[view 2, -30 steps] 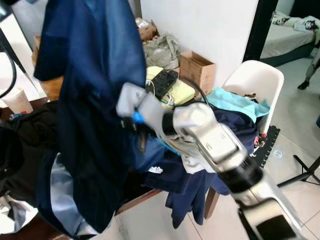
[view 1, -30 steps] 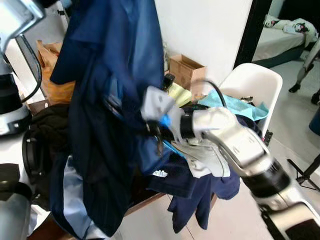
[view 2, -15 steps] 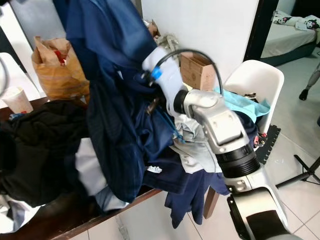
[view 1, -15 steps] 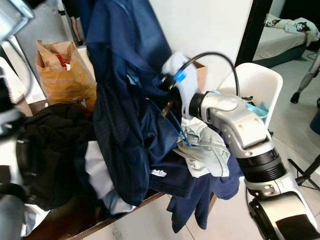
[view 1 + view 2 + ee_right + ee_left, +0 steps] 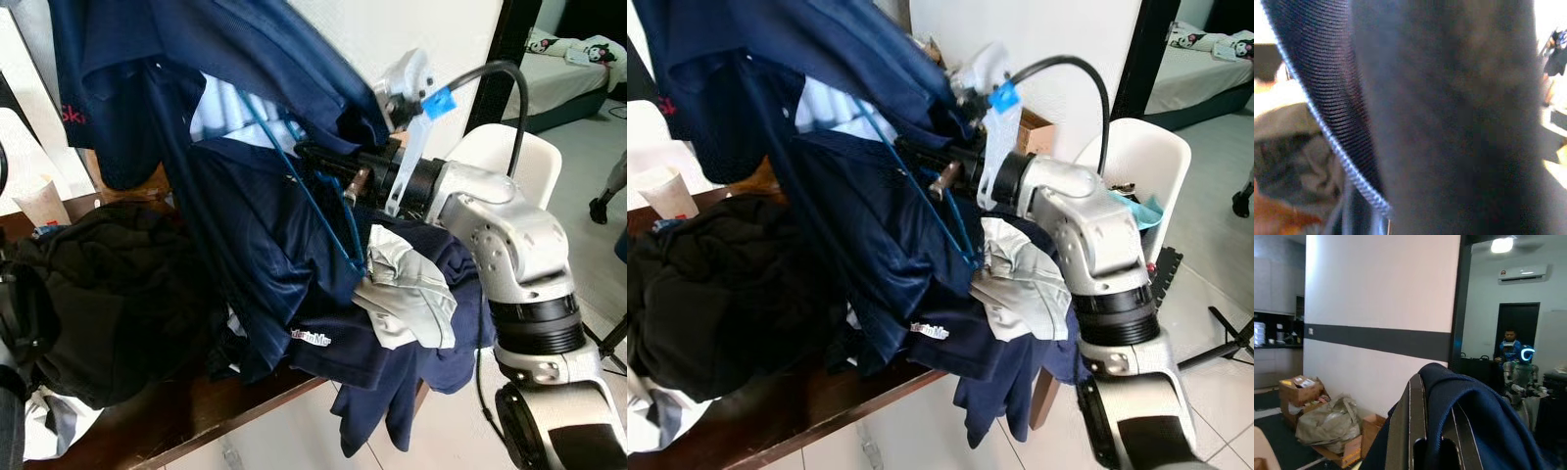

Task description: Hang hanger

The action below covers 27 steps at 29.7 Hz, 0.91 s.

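Note:
A large navy shirt (image 5: 255,225) hangs spread over the table, held up from above on my left. In the left wrist view my left gripper (image 5: 1432,399) is shut on a fold of this shirt (image 5: 1474,416), which drapes over its fingers (image 5: 1418,421). A thin blue hanger (image 5: 325,220) shows inside the shirt's opening, slanting down toward the grey cloth. My right gripper (image 5: 328,166) reaches level into the shirt beside the hanger, its fingertips buried in the fabric. Navy cloth (image 5: 1449,122) presses close against the right wrist camera.
A black garment (image 5: 98,294) is heaped on the dark wooden table (image 5: 196,421). A grey cloth (image 5: 411,299) and more navy clothes lie under my right arm. A white chair (image 5: 514,162) stands behind, a paper cup (image 5: 39,201) at left. A person (image 5: 1509,345) stands far off.
The shirt has been lifted and spread wider across the top left, now covering the paper bag. My right wrist has risen and its gripper has turned to reach level into the shirt.

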Tool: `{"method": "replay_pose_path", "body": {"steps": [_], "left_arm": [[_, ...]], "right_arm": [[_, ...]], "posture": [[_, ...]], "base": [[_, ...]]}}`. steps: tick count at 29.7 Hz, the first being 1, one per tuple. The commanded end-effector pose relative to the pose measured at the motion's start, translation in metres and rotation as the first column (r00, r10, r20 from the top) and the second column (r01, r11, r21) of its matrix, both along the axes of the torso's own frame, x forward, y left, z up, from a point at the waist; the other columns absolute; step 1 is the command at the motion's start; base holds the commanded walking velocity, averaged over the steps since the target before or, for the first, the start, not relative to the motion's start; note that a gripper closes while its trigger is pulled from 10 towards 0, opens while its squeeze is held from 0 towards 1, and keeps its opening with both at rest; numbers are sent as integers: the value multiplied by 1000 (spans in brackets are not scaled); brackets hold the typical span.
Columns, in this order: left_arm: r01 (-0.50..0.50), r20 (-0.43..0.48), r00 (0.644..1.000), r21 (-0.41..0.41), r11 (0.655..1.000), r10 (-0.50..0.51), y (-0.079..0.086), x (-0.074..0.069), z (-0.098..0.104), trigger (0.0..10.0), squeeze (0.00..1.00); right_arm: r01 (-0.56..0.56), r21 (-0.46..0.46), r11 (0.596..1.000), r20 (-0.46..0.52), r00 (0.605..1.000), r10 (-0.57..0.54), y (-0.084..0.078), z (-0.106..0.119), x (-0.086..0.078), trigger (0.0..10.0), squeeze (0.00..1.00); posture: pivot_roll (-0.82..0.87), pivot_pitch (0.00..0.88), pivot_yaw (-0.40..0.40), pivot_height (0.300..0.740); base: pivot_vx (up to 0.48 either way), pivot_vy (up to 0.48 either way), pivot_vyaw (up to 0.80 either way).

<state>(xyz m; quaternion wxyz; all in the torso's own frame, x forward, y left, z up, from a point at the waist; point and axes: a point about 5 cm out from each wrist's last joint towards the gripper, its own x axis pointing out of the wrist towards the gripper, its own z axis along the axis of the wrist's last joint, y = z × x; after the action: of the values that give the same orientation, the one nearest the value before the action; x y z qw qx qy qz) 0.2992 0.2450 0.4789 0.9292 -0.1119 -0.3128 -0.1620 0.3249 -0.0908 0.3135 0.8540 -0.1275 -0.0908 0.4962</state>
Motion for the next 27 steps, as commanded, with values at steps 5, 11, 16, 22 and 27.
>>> {"method": "replay_pose_path", "body": {"steps": [5, 11, 16, 22, 27], "left_arm": [[133, -5, 991, 31, 991, -133, -24, 1, -4, 10000, 0], [402, -158, 914, 231, 886, -373, -84, 3, -49, 10000, 0], [298, -194, 945, 174, 939, -264, -57, 5, -62, 10000, 8], [173, -202, 970, 199, 965, -133, -34, -2, -66, 10000, 1000], [11, -185, 982, 305, 952, 48, -4, -22, -60, 10000, 1000]], "right_arm": [[-45, 15, 999, 19, 999, 45, 11, 2, -6, 10000, 0], [-130, 99, 987, 16, 992, 129, 35, 6, -16, 10000, 0], [-37, 187, 982, 9, 999, 36, 21, 17, -5, 10000, 0], [-26, 191, 981, 14, 1000, 24, 18, 19, -3, 10000, 0], [-35, 135, 990, 19, 999, 33, 15, 13, -3, 10000, 0]], "posture": [[14, 0, 53, 740], [9, 0, 61, 740], [12, 0, 59, 740], [21, 0, 52, 740], [27, 0, 45, 740]], "base": [[0, 0, 0], [0, 0, 0], [0, 0, 0], [0, 0, 0], [0, 0, 0]]}}
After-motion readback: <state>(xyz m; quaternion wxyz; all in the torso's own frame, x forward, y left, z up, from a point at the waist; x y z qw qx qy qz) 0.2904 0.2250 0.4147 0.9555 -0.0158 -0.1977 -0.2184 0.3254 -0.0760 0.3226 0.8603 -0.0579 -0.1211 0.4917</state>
